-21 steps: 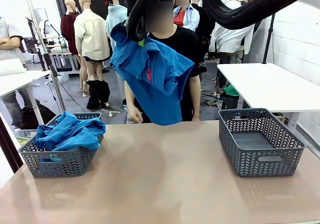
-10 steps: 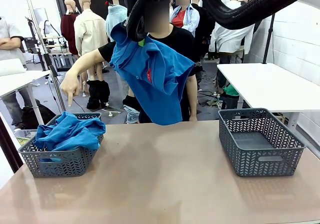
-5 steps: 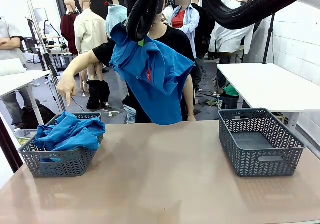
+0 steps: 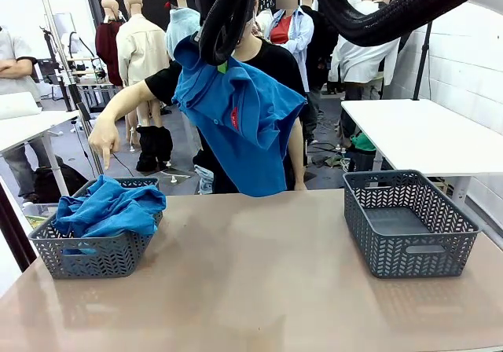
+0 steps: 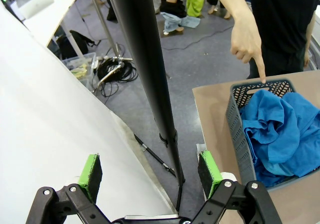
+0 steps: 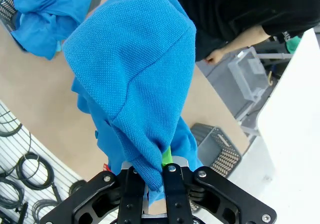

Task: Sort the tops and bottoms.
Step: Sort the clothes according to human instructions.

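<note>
A royal blue top (image 4: 240, 120) with a small red tag hangs high over the table's far edge, and my right gripper (image 4: 222, 66) is shut on its upper fold. In the right wrist view the gripper (image 6: 165, 160) pinches the same top (image 6: 135, 69), a green pad showing in the fabric. More blue tops (image 4: 110, 207) fill the left grey basket (image 4: 94, 254). The person's hand (image 4: 102, 141) points down at that basket. My left gripper (image 5: 150, 169) stands open off the table's left side, near the basket (image 5: 236, 129) of tops (image 5: 280, 129). The bottoms are out of view.
An empty grey basket (image 4: 409, 226) stands at the table's right. The person stands at the far edge behind the hanging top. A black pole (image 5: 145, 79) rises just beyond my left gripper. Another white table (image 4: 424, 136) lies far right.
The person has raised an arm and now points down at the left basket. The blue top still hangs from my right gripper in the same place.
</note>
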Action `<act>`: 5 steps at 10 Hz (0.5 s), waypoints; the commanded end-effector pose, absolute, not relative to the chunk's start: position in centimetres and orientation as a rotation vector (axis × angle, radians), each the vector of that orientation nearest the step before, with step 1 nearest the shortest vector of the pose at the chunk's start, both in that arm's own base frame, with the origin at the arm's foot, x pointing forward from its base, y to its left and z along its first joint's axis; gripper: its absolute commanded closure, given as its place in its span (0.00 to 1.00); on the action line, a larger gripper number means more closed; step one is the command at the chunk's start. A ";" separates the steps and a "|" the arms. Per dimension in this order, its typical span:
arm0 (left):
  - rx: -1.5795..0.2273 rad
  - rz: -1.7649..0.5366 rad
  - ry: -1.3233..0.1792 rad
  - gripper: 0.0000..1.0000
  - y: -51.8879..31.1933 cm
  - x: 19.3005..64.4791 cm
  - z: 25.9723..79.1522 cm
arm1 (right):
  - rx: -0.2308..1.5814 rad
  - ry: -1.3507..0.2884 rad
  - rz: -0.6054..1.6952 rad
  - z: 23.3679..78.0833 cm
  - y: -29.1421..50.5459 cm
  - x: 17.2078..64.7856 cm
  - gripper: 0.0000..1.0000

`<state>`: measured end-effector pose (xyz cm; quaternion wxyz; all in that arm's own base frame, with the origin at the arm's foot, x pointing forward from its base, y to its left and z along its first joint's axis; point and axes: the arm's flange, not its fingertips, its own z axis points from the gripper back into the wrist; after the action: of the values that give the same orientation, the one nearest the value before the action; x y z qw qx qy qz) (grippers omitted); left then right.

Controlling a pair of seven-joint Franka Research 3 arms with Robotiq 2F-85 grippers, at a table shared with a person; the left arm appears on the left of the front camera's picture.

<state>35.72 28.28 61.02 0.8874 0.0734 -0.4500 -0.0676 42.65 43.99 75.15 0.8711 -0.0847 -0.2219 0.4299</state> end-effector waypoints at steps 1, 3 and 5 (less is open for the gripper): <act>0.158 -0.130 -0.933 0.00 28.4 35.9 61.2 | -0.182 -0.472 0.902 75.3 43.9 42.6 1.00; 0.158 -0.130 -0.933 0.00 28.4 35.9 61.2 | -0.177 -0.464 0.899 75.1 44.0 42.6 1.00; 0.158 -0.130 -0.933 0.00 28.4 35.9 61.2 | 0.126 -0.383 0.802 77.0 48.6 43.2 1.00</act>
<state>35.73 28.27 61.02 0.8874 0.0734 -0.4501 -0.0677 42.35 45.46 74.81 0.8827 -0.0225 -0.1999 0.4248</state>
